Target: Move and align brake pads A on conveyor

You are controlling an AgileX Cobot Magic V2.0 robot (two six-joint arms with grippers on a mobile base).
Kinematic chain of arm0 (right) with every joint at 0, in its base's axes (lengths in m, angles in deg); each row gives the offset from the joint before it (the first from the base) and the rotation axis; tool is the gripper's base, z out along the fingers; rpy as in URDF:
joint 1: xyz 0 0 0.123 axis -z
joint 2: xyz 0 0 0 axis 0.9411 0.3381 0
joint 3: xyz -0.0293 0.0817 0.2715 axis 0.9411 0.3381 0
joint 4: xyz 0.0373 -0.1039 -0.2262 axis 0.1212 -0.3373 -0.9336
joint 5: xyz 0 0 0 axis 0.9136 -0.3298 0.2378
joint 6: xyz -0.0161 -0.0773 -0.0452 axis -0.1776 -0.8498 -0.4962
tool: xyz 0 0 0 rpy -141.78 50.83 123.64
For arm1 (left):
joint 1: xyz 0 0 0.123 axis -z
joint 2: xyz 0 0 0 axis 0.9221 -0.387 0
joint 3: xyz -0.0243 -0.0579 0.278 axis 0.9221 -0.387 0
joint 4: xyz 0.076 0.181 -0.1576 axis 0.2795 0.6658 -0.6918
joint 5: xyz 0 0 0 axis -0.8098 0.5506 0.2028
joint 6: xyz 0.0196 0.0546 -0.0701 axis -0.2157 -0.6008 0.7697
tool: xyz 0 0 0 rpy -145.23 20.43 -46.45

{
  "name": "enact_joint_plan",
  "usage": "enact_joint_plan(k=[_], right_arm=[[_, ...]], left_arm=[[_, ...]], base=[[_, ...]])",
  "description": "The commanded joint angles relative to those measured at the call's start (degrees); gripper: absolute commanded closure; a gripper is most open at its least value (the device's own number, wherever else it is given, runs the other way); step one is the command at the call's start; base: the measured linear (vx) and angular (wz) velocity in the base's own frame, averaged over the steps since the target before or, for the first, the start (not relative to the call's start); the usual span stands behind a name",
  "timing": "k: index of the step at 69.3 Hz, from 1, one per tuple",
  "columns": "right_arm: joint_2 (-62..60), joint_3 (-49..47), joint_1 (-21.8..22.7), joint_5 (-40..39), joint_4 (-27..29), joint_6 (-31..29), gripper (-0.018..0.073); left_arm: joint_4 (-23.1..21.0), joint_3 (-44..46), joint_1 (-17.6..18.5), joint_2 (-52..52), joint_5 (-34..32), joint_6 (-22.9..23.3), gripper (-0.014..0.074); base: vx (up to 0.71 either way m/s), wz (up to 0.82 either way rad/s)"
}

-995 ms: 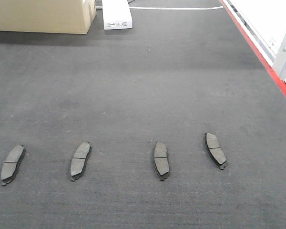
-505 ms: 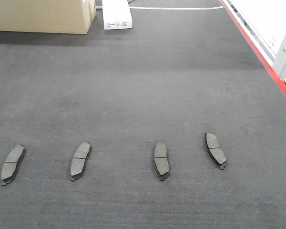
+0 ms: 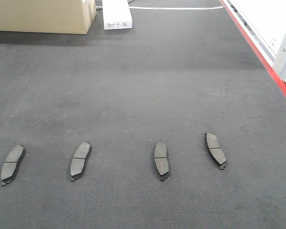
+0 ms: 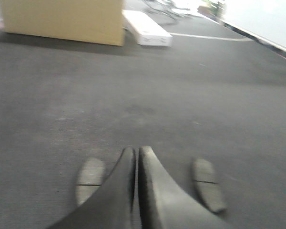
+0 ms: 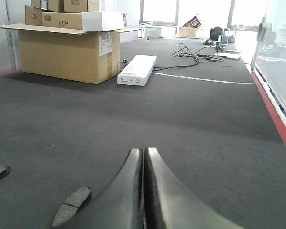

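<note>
Left gripper [image 4: 136, 155] fingers pressed together, empty, brake pads A [image 4: 90, 179] flanking tips on conveyor [image 3: 143, 86]. Right gripper [image 5: 144, 155] likewise closed, one pad left of tips.

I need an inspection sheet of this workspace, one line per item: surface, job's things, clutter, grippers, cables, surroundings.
Surface: dark conveyor with a red strip along its right edge.
Job's things: four brake pads lie flat in a rough row, apart from each other: far-left pad, second pad, third pad, far-right pad, which sits slightly farther up than the rest.
Clutter: cardboard box and white box at the far end.
Grippers: left gripper shut, empty; right gripper shut, empty.
Cables: black cables far behind.
Surroundings: stacked boxes.
</note>
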Motion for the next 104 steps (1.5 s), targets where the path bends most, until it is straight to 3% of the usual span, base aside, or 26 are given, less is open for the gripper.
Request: enact_joint_plan(k=[1,12,30,39,104], right_arm=[[0.7,-1.7,0.4,-4.1,-0.2,0.0,0.0569],[0.7,-1.7,0.4,-4.1,-0.2,0.0,0.0569],[0.9,-1.7,0.4,-4.3,-0.2,0.0,0.0569],[0.9,-1.7,0.4,-4.2,-0.2,0.0,0.0569],[0.9,-1.6,1.0,-4.4,-0.7,-0.3,0.0569]], left_arm=[[-0.2,-1.9,-2.9,3.6,-7.4,-2.2,0.0602],[-0.5,-6.2,-6.8,14.3,-5.2,-4.4,0.0602],[-0.7,-6.1,-6.6,14.5,-4.1,-6.5,0.0602],[-0.7,-6.1,-4.7,14.5,-4.1,-7.9,0.0602],[-0.7,-6.0,-4.4,14.5,-3.6,-7.9,0.0602]], base=[[0.0,0.0],[0.0,0.0],[0.0,0.0],[0.0,0.0],[0.0,0.0]])
